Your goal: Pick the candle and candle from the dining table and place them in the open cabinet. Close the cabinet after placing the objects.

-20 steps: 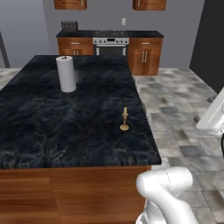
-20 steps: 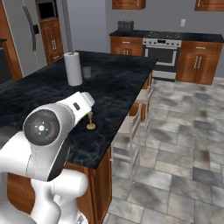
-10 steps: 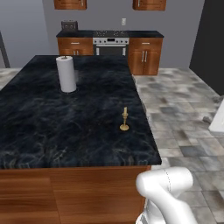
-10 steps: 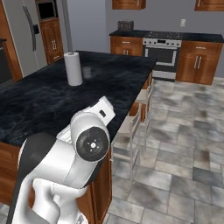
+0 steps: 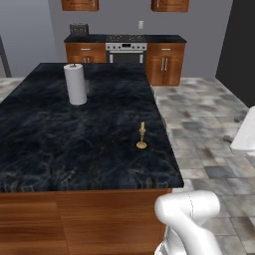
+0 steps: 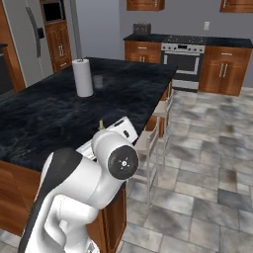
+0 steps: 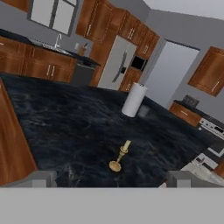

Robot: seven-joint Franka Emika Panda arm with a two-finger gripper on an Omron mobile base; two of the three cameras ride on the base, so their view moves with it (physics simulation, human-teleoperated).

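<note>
Just slim brass-based taper candle (image 5: 142, 136) on veined marble dining table (image 5: 60, 144)

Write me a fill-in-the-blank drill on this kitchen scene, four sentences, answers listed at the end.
1. The taper candle stands on the ____ marble table.
2. The tall white roll on the table is a paper-____ roll.
3. In the hand view the candle sits ahead of the gripper, whose fingers stand ____.
4. The candle's holder is ____-coloured.

Missing words: black; towel; open; brass
</note>
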